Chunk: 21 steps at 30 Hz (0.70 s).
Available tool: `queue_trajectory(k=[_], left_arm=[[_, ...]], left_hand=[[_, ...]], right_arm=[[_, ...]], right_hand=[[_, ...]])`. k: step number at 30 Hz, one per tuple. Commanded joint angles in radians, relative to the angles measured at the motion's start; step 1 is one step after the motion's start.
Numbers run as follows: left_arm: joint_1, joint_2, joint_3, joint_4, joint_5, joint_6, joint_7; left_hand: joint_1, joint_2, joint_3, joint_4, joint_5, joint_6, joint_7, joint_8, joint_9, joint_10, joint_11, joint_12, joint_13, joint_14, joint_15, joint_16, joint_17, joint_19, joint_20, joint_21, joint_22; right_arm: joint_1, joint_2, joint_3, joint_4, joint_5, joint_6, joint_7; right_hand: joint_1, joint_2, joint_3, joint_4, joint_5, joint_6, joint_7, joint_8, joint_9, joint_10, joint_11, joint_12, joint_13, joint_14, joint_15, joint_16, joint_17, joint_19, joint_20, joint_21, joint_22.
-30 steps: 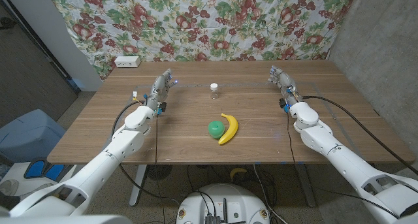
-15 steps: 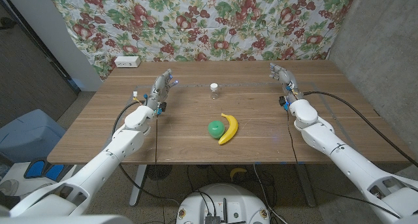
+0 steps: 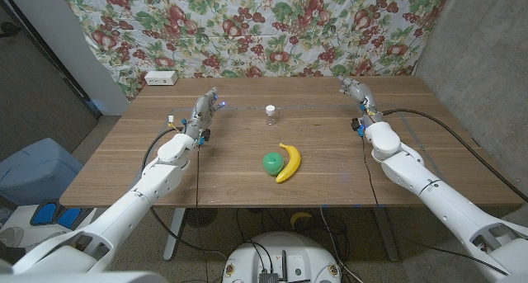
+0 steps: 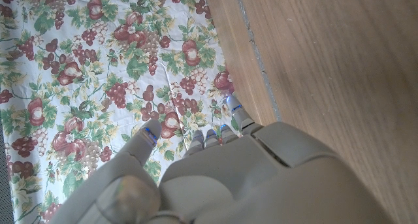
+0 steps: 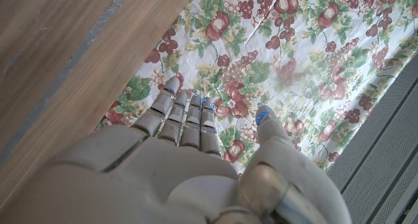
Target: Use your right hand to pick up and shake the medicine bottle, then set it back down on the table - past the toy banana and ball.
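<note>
Currently small clear medicine bottle with white cap (image 3: 270,112) stands at table's 12 o'clock, beyond green toy ball (image 3: 271,162) touching yellow toy banana (image 3: 288,162). Right hand (image 3: 356,96), 2 o'clock, fingers loosely apart, holds nothing; judged pre-reach. Left hand (image 3: 205,109) likewise, parked clear.

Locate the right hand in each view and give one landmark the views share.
Head view: right hand at the table's far right, holding nothing, apart from the bottle.
Right wrist view: right hand in the lower part, fingers toward the floral cloth.
Left wrist view: I cannot make it out there.
Shared landmark: the floral cloth behind the table.
</note>
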Motion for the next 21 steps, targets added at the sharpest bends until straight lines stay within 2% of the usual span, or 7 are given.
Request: queue_trajectory(k=[1,21], left_arm=[[0.008,0.004,-0.003,-0.008,-0.004,0.007,0.004],[0.007,0.004,-0.002,-0.006,-0.001,0.005,0.003]], left_hand=[[0.013,0.071,0.002,-0.004,0.006,0.006,-0.003,0.005,0.002,0.006,-0.001,0.005,0.003,0.004,0.001,0.003,0.001,0.003,-0.001,-0.002,0.004],[0.013,0.072,0.002,-0.005,0.006,0.007,-0.003,0.003,0.003,0.007,0.0,0.004,0.003,0.005,0.001,0.002,0.002,0.007,0.002,-0.009,0.005]], right_arm=[[0.005,-0.013,-0.011,-0.043,-0.062,-0.031,-0.021],[0.002,-0.036,-0.029,-0.119,-0.158,-0.087,-0.05]], right_hand=[[0.008,0.0,0.005,-0.002,0.006,0.006,0.0,0.004,0.004,0.01,0.003,0.008,0.004,0.006,0.0,0.004,0.002,0.013,0.0,-0.003,0.004],[0.014,0.004,0.005,-0.001,0.01,0.007,-0.004,0.0,0.004,0.011,0.0,0.006,0.005,0.012,-0.001,0.007,0.003,0.021,-0.004,-0.006,0.004]])
